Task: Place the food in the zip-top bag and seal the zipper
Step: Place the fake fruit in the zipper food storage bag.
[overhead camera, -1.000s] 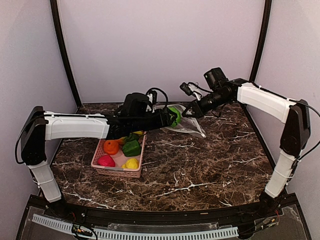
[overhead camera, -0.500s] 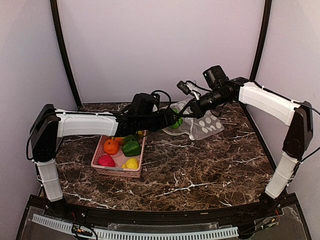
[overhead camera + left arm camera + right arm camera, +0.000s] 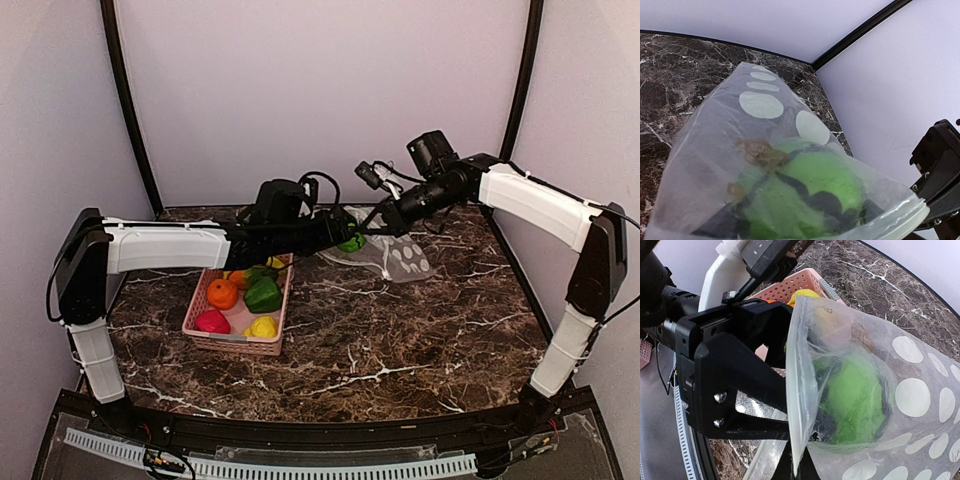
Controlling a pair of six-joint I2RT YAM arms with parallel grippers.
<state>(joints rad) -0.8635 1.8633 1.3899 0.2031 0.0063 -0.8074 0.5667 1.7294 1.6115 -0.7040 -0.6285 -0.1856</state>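
On the dark, white-veined marble table (image 3: 430,330), pale lilac walls (image 3: 320,90) behind. Jaws of right gripper (image 3: 383,222) fully closed, pinching zip-top bag (image 3: 405,258) at its zipper (image 3: 795,405); mouth raised. Fingers of left gripper (image 3: 345,238) spread wide inside bag mouth, flanking green piece (image 3: 830,175); gripped or merely touching, cannot tell. Other food (image 3: 222,293) in pink basket (image 3: 240,347), left of bag.

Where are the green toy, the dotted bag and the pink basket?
green plastic toy food (image 3: 855,395): right wrist view, middle
clear dotted plastic bag (image 3: 760,104): left wrist view, white dot
pink slotted basket (image 3: 235,346): top view, near wall
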